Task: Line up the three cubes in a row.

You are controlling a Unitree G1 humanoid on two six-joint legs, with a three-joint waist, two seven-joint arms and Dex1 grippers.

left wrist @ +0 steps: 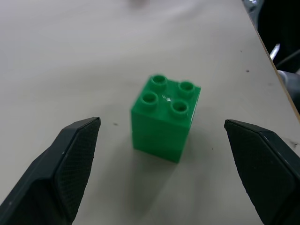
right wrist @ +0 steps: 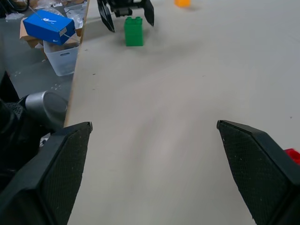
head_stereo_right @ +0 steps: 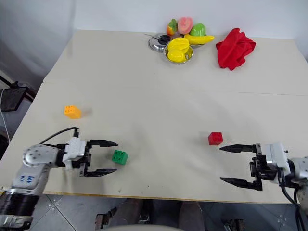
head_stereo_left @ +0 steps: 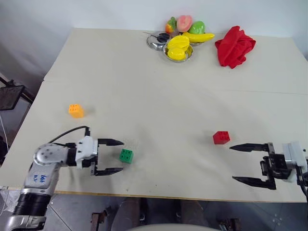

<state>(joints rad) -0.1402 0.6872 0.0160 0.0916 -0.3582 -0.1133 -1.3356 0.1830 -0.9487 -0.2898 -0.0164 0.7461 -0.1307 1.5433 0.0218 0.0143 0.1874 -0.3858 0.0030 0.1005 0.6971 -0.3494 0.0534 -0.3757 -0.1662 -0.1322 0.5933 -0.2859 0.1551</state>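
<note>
Near the table's front edge on the left stands a green cube with studs on top. My left gripper is open, its two fingers reaching toward the cube from the left, one on each side, not touching it; the left wrist view shows the green cube just ahead of the fingertips. An orange cube sits farther back on the left. A red cube lies right of centre. My right gripper stands open and empty at the front right, just nearer than the red cube.
At the table's far edge are metal bowls with toy fruits and a crumpled red cloth. The table's front edge runs just below both grippers. A blue box and a white bin lie off the table.
</note>
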